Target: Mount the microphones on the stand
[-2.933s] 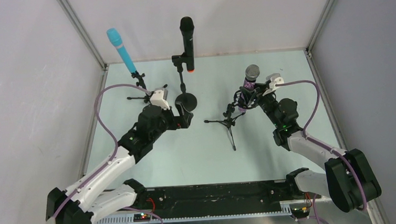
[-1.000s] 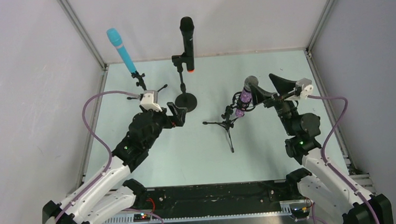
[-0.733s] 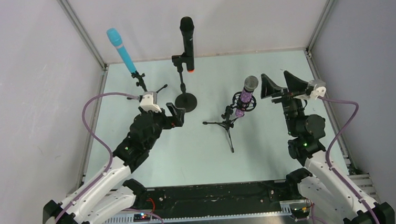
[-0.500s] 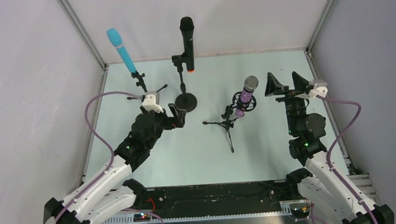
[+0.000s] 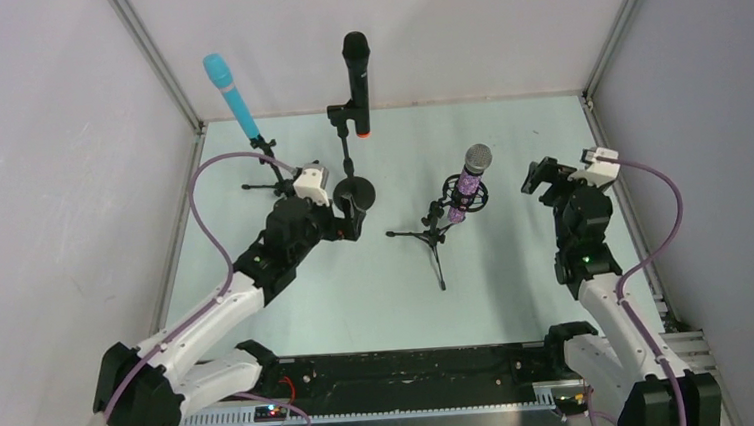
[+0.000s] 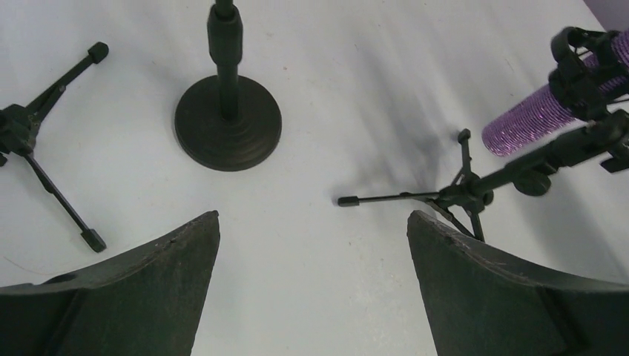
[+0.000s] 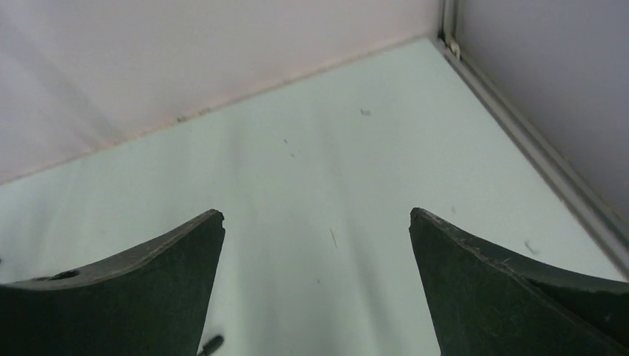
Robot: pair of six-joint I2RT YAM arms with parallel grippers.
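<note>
Each of the three microphones sits clipped in a stand. The turquoise microphone (image 5: 230,95) leans on a small tripod (image 5: 270,172) at the back left. Upright in the round-base stand (image 5: 354,188) (image 6: 228,133) is the black microphone (image 5: 356,72) with the orange end. The purple glitter microphone (image 5: 471,178) (image 6: 547,119) rests tilted in the middle tripod stand (image 5: 436,233) (image 6: 461,196). My left gripper (image 5: 350,215) (image 6: 313,222) is open and empty, just in front of the round base. My right gripper (image 5: 546,179) (image 7: 317,215) is open and empty, to the right of the purple microphone and apart from it.
Pale walls close in the green table (image 5: 378,283) on three sides, with a metal rail (image 7: 534,156) along the right edge. The right wrist view faces the back right corner. The middle tripod's legs (image 6: 378,199) spread toward my left gripper.
My right gripper has drawn back to the right, away from the purple microphone, and turned toward the back corner. My left gripper has stayed close to the round base. The purple microphone has shifted slightly toward the front; the other two stay put.
</note>
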